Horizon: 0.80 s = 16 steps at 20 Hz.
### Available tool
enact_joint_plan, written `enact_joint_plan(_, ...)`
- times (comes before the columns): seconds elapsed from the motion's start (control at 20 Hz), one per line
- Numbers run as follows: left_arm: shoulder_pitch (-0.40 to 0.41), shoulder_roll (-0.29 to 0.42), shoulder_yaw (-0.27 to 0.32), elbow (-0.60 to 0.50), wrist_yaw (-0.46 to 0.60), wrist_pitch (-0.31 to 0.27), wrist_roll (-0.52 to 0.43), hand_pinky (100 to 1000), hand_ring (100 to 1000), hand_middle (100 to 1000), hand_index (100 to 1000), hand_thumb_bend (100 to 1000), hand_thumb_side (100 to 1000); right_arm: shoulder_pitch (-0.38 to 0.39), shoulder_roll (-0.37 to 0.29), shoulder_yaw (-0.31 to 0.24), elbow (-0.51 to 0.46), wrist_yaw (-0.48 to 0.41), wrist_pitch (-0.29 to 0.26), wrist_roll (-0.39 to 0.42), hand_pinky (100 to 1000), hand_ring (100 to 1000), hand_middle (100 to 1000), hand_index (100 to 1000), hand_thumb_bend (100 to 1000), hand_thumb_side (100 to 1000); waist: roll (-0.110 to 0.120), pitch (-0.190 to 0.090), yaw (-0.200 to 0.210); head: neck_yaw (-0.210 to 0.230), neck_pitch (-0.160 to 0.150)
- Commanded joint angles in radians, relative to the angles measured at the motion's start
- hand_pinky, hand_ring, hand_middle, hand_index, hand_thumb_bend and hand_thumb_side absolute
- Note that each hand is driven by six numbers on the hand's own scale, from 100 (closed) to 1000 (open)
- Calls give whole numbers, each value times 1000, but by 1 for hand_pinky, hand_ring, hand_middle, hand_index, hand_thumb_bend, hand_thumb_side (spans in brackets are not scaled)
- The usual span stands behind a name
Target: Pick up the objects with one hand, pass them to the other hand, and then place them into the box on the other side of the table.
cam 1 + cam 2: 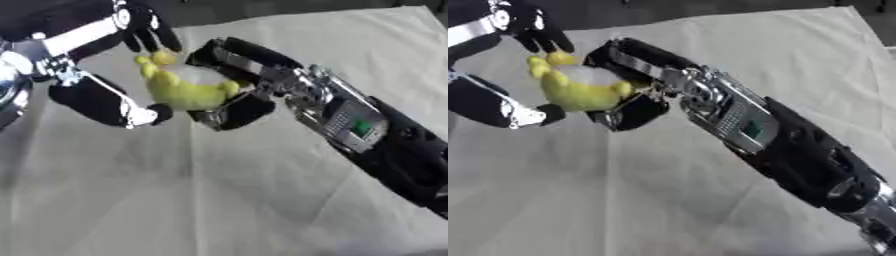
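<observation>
A yellow soft toy [185,89] with a pale patch on top hangs above the table between both hands. My right hand [249,62] reaches in from the lower right, its fingers curled over the toy's top and its thumb [234,114] under it. My left hand [87,96] comes from the upper left. Its black fingers [150,31] spread over the toy's upper left, just short of it, while its thumb lies below the toy's left side without closing. No box shows in either view.
A creased white cloth [219,200] covers the table below the hands. My right forearm [798,150] crosses the lower right. A dark strip [262,10] runs beyond the table's far edge.
</observation>
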Motion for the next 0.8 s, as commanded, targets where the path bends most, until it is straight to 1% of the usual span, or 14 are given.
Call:
enact_joint_plan(0.05,-22,0,7,5,8,-5,13,738,708,694,748,417,108,-15,-6,-16,-6,-7,-3,8,759,523,402,561,100,100,2,5,-1,-4,-5)
enact_joint_plan(0.25,-25,-15,4,18,7,-3,21,734,701,687,747,398,107,-17,-4,-17,-2,-9,-6,13,760,523,401,563,100,100,2,8,-2,-3,-8)
enact_joint_plan(0.45,-24,-25,2,33,9,-5,22,730,683,659,736,355,105,-15,-3,-18,2,-6,-10,15,760,523,401,564,100,100,2,10,-4,-1,-8)
enact_joint_plan(0.5,-23,-26,0,37,9,-3,20,726,672,643,723,332,102,-15,-3,-18,3,-8,-11,14,757,522,400,563,100,100,3,10,-4,0,-9)
enact_joint_plan(0.6,-24,-30,-3,47,-2,3,13,726,672,642,721,329,100,-16,-3,-19,1,-13,-12,11,757,521,400,564,100,100,4,10,-4,3,-11)
enact_joint_plan(0.8,-25,-39,-7,68,-41,14,-17,731,684,662,725,366,100,-16,-7,-21,-4,-15,-16,3,759,519,399,564,100,100,4,9,-5,9,-15)
